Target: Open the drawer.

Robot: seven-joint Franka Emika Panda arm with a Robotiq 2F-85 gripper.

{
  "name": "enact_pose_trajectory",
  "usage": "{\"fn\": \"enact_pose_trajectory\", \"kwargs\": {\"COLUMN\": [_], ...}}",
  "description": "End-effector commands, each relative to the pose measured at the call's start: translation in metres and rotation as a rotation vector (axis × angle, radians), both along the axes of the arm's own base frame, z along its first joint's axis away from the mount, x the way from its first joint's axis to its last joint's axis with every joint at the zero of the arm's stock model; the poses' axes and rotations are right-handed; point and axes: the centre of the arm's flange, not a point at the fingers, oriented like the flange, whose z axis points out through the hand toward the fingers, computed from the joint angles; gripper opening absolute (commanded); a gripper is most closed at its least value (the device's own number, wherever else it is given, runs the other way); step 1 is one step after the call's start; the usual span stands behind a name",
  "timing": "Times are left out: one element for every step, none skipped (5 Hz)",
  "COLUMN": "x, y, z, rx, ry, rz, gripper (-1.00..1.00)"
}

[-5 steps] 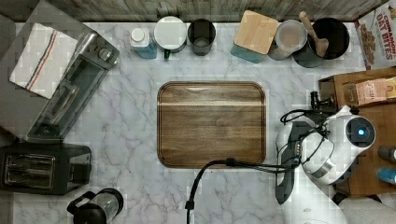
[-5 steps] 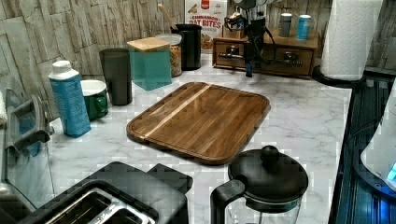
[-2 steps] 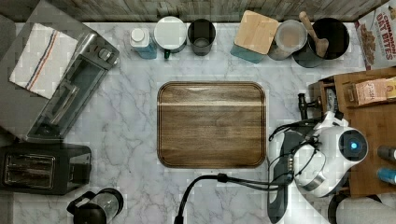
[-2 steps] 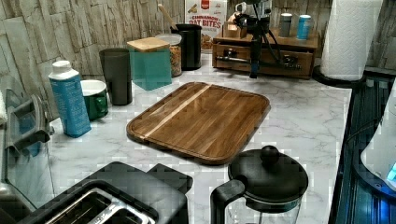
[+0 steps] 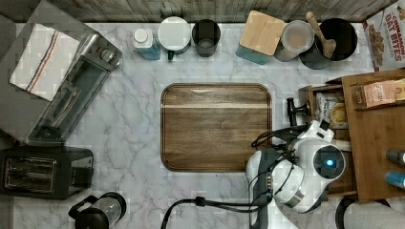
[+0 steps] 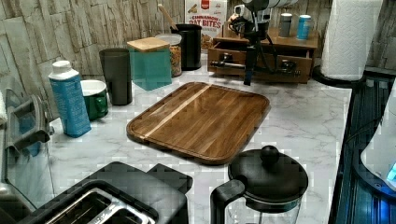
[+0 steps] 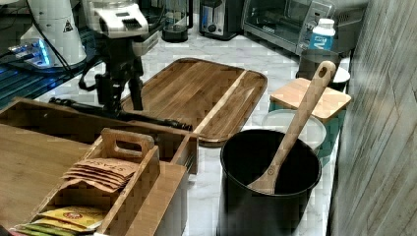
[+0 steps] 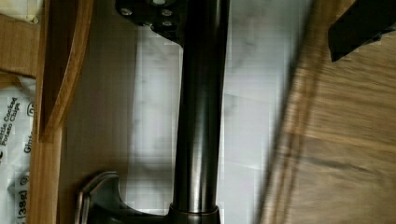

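Arm reaches in from lower right of the top view, wrist pointing straight down over the drawer front. Hand (image 7: 120, 96) sits at upper left of the right view, fingers either side of the black bar handle (image 7: 118, 116); can't tell if they're clamped on it. Drawer (image 5: 329, 112) is at right of the top view, pulled partly out, beside the cutting board (image 5: 216, 127) on the marble table (image 5: 133, 138).

**Browns, blacks and marble**

The counter (image 5: 129, 143) is white marble with grey veins. On it, the board (image 5: 216, 126) is striped dark brown. The drawer (image 7: 93, 129) is brown with a black handle (image 8: 200, 112). Beyond the board, the bottle (image 6: 70, 99) is blue, white-capped.
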Motion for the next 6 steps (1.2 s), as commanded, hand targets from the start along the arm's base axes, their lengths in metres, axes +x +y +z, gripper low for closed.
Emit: {"fn": "enact_pose_trajectory", "kwargs": {"x": [0.007, 0.003, -0.002, -0.008, -0.008, -0.008], "y": [0.174, 0.195, 0.208, 0.214, 0.214, 0.214], "z": [-0.003, -0.004, 0.006, 0.017, 0.017, 0.017], "rx": [0.020, 0.019, 0.009, 0.019, 0.019, 0.019], "ry": [0.045, 0.040, 0.041, 0.012, 0.012, 0.012], "rz": [0.128, 0.130, 0.137, 0.112, 0.112, 0.112], "gripper": [1.00, 1.00, 1.00, 1.00, 1.00, 1.00]}}
